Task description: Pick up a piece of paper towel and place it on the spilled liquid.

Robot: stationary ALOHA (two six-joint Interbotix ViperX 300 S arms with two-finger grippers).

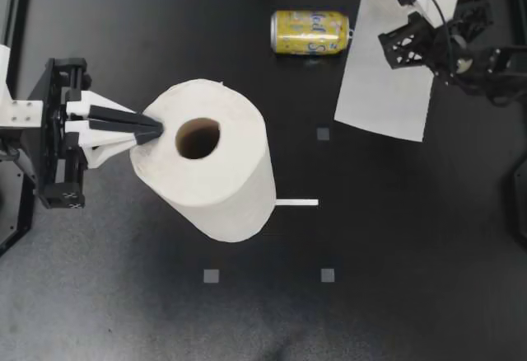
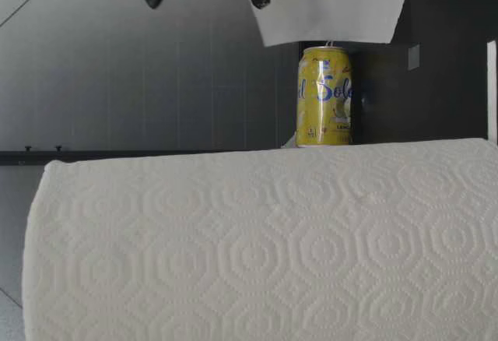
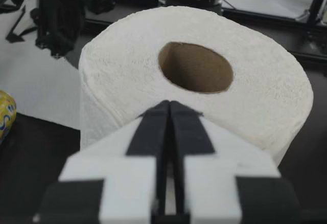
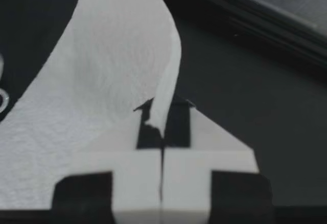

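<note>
A large white paper towel roll (image 1: 214,163) stands upright in the middle of the black table. My left gripper (image 1: 152,130) is shut, and its tips rest on the roll's top rim beside the cardboard core (image 3: 196,68). My right gripper (image 1: 409,41) hangs above the back right, shut on one edge of a loose paper towel sheet (image 1: 383,81). In the right wrist view the sheet (image 4: 102,81) is pinched at the fingertips (image 4: 153,116) and drapes away. A yellow can (image 1: 311,31) lies on its side just beside the hanging sheet (image 2: 334,2). I cannot make out any liquid on the dark surface.
A thin white strip (image 1: 296,203) lies by the roll's base. Small grey square marks (image 1: 323,133) (image 1: 212,276) (image 1: 328,275) dot the table. In the low view the roll (image 2: 257,240) blocks most of the table, with the can (image 2: 324,96) behind it.
</note>
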